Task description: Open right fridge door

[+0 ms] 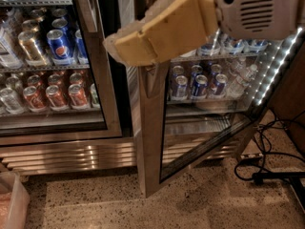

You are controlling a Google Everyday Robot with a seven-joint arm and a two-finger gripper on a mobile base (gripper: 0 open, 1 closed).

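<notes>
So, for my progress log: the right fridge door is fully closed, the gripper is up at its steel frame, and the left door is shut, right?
No: the camera view shows the right fridge door swung open, angled out over the floor. The gripper is up at its steel frame, and the left door is shut.

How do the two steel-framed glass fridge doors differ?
The right steel-framed glass door stands swung open; the left steel-framed glass door is shut. The tan padded gripper sits by the right door's upper edge, away from the left door. Red cans show only behind the left door. Both have steel frames.
</notes>
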